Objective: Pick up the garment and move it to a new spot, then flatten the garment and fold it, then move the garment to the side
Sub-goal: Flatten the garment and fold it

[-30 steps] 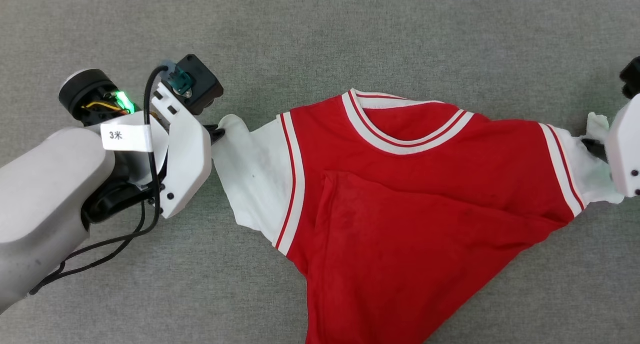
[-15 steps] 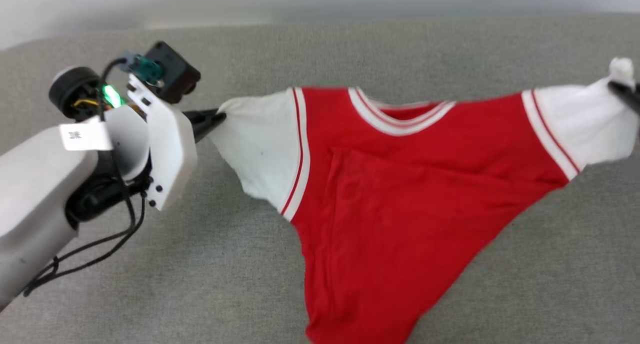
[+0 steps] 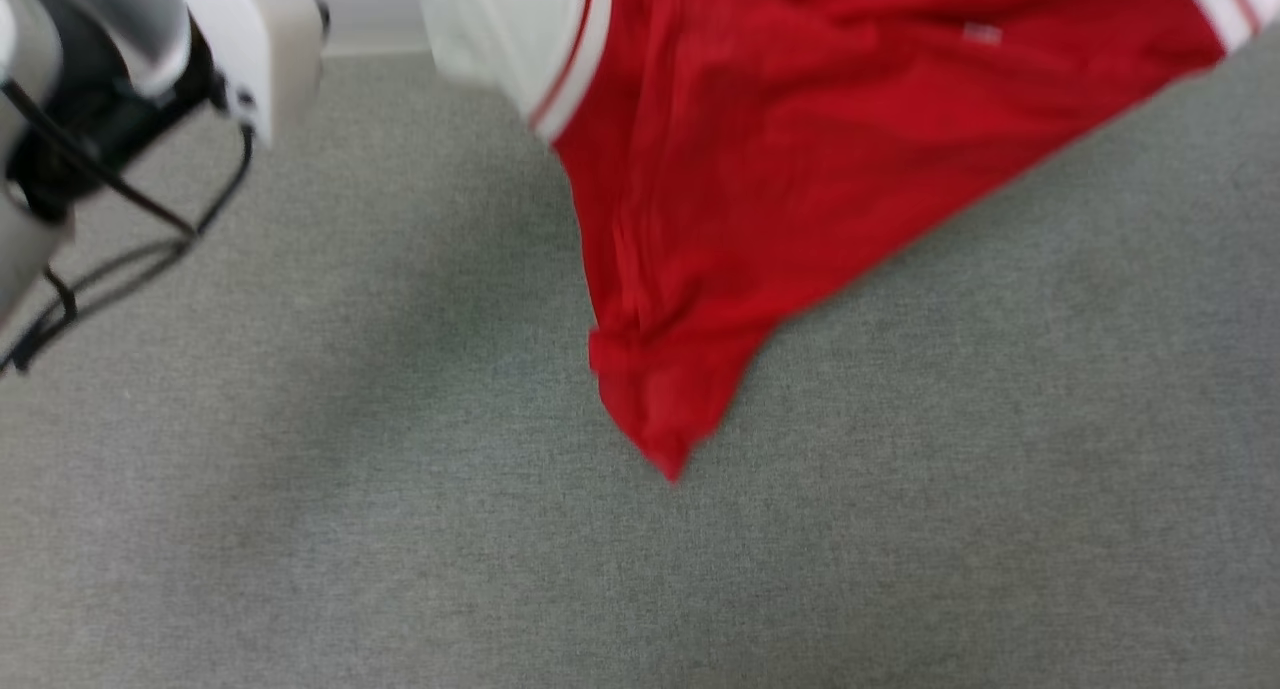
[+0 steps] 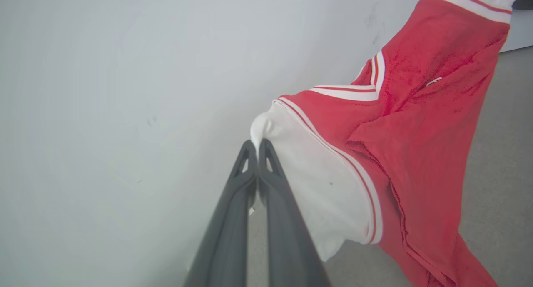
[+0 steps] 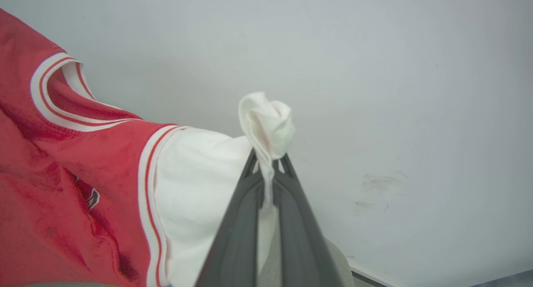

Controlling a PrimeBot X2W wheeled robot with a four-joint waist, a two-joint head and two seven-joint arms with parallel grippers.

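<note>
Left wrist cam, nearest first: our left gripper (image 4: 257, 145) has both dark fingers pressed together, pinching the tip of one white sleeve (image 4: 308, 183) of the garment (image 4: 424, 112). A small bunch of white cloth pokes out just past the tips. From there the sleeve fans out to the red-and-white striped trim, then the red body, which hangs down and away over the grey carpet (image 4: 499, 174). The striped collar (image 4: 349, 94) sits just past the sleeve, with the pale wall (image 4: 125, 91) behind everything.

Right wrist cam: our right gripper (image 5: 268, 158) is clamped the same way on the other white sleeve (image 5: 200, 187), with a crumpled wad of white standing above the fingertips. Trim, red body and collar run off to that view's left. We see a small dark, white-edged mark on the red near the left edge, too little to read. Beyond is the pale wall with a few scuffs.

Head cam, blurred: the white housing of our left arm (image 3: 250, 39) with black cables (image 3: 186, 237) is at top left. The garment hangs from the top edge, with a white sleeve and trim at upper left, and its red body tapers to a point near mid-view. We can't tell whether that lowest point touches the carpet below it.
</note>
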